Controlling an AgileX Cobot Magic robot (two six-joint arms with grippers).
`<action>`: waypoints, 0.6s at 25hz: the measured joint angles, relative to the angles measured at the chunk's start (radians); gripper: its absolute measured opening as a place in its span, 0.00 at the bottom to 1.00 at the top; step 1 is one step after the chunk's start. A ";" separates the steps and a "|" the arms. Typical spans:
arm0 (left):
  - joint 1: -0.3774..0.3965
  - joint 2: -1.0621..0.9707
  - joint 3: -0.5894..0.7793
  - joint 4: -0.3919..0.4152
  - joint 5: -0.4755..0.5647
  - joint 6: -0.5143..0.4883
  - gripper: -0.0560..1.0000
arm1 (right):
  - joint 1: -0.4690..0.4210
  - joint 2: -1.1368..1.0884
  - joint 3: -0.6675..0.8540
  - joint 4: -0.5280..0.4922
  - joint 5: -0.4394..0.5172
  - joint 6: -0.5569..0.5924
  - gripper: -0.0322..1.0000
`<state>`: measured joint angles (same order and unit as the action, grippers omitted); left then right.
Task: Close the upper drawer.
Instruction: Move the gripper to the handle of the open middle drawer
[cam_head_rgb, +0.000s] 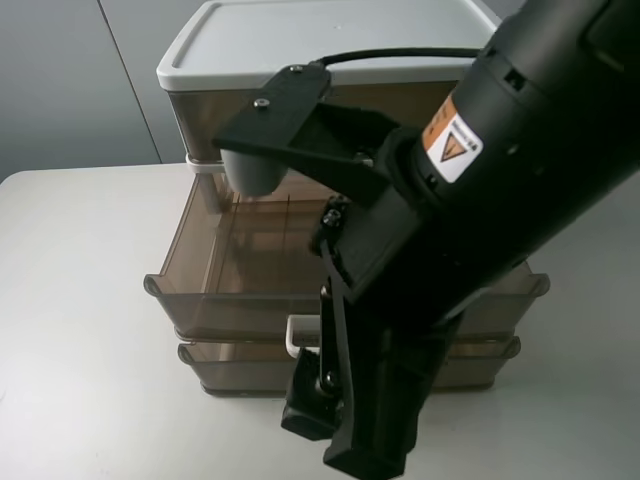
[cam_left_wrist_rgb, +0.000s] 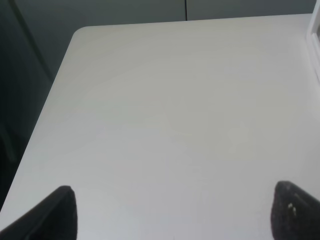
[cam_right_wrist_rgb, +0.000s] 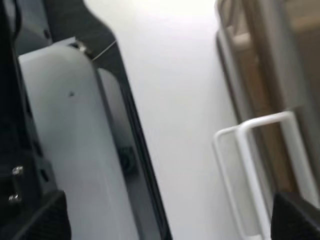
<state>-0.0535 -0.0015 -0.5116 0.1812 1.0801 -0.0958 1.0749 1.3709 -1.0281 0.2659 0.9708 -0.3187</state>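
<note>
A brown see-through drawer unit with a white lid (cam_head_rgb: 300, 40) stands on the white table (cam_head_rgb: 80, 300). Its upper drawer (cam_head_rgb: 250, 260) is pulled far out; the drawer below (cam_head_rgb: 240, 368) sticks out a little. A white handle (cam_head_rgb: 298, 335) sits on the open drawer's front. My right gripper (cam_head_rgb: 335, 420) hangs open just in front of that handle, not touching it. In the right wrist view the gripper (cam_right_wrist_rgb: 165, 220) is open, with two white handles (cam_right_wrist_rgb: 265, 122) close ahead. My left gripper (cam_left_wrist_rgb: 172, 215) is open and empty over bare table; it is out of the high view.
My right arm (cam_head_rgb: 500, 200) fills the right half of the high view and hides much of the drawer fronts. The table's left edge (cam_left_wrist_rgb: 47, 110) and far edge show in the left wrist view. A grey wall lies behind.
</note>
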 joint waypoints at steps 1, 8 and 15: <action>0.000 0.000 0.000 0.000 0.000 0.000 0.76 | 0.000 0.011 0.004 0.010 0.000 -0.013 0.62; 0.000 0.000 0.000 0.000 0.000 0.000 0.76 | 0.000 0.060 0.106 0.029 -0.081 -0.056 0.62; 0.000 0.000 0.000 0.000 0.000 0.000 0.76 | 0.000 0.093 0.149 0.010 -0.118 -0.063 0.62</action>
<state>-0.0535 -0.0015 -0.5116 0.1812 1.0801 -0.0958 1.0749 1.4641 -0.8791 0.2763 0.8524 -0.3818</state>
